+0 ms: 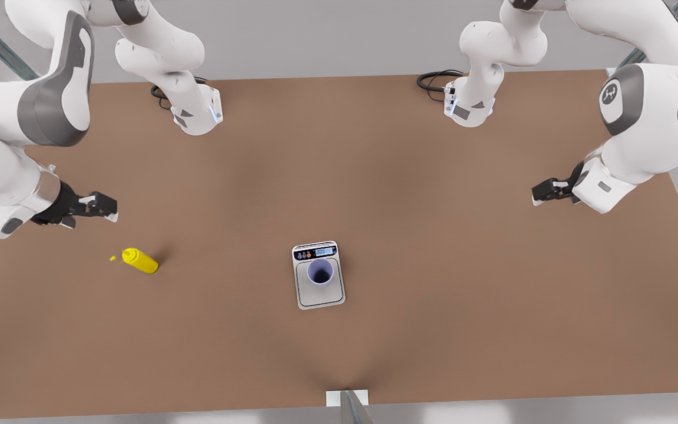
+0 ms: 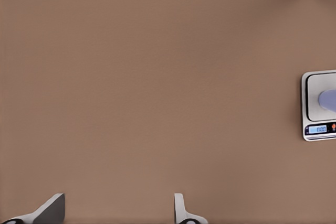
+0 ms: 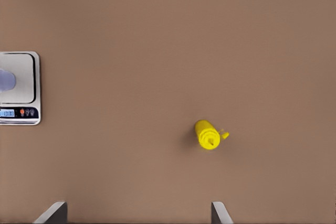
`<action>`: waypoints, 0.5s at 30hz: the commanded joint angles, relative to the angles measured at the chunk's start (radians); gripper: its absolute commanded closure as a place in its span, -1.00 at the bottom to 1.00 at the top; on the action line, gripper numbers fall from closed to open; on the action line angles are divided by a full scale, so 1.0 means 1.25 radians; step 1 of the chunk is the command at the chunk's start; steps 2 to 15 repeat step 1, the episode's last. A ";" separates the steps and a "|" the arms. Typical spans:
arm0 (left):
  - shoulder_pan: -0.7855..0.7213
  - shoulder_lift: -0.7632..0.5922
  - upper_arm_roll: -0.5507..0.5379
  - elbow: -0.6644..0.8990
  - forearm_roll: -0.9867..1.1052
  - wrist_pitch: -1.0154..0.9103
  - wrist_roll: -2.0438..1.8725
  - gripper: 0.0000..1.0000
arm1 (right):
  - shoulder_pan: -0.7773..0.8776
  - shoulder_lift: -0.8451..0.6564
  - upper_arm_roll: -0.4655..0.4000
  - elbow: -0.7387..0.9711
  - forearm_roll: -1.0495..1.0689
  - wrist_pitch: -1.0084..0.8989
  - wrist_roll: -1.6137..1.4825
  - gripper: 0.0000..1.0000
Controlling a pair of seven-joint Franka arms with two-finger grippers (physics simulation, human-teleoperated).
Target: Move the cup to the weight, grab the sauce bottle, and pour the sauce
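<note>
The lavender cup (image 1: pixel 320 272) stands upright on the scale (image 1: pixel 321 296) at the table's middle, just below the display strip. The left wrist view catches the scale (image 2: pixel 314 85) and the cup (image 2: pixel 328 99) at its edge, and so does the right wrist view: scale (image 3: pixel 23 72), cup (image 3: pixel 6 80). The yellow sauce bottle (image 1: pixel 140 261) stands upright at the front view's left, nozzle pointing up. My right gripper (image 1: pixel 100 207) hovers open above and behind the bottle (image 3: pixel 207 134), apart from it. My left gripper (image 1: pixel 542 191) waits open at the front view's right, with nothing between its fingers.
Both arm bases (image 1: pixel 198 112) (image 1: pixel 468 106) stand at the table's back edge with dark cables beside them. A small white bracket (image 1: pixel 348 403) sits at the front edge. Bare brown tabletop (image 1: pixel 433 265) lies between the scale and each gripper.
</note>
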 commanded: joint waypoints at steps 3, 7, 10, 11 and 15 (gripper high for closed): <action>0.000 0.001 0.000 0.000 0.004 -0.002 0.000 -1.00 | 0.002 0.003 -0.001 0.002 0.001 -0.001 -0.001 -1.00; 0.000 0.001 0.000 0.000 0.004 -0.002 0.000 -1.00 | 0.002 0.003 -0.001 0.002 0.001 -0.001 -0.001 -1.00; 0.000 0.001 0.000 0.000 0.004 -0.002 0.000 -1.00 | 0.002 0.003 -0.001 0.002 0.001 -0.001 -0.001 -1.00; 0.000 0.001 0.000 0.000 0.004 -0.002 0.000 -1.00 | 0.002 0.003 -0.001 0.002 0.001 -0.001 -0.001 -1.00; 0.000 0.001 0.000 0.000 0.004 -0.002 0.000 -1.00 | 0.002 0.003 -0.001 0.002 0.001 -0.001 -0.001 -1.00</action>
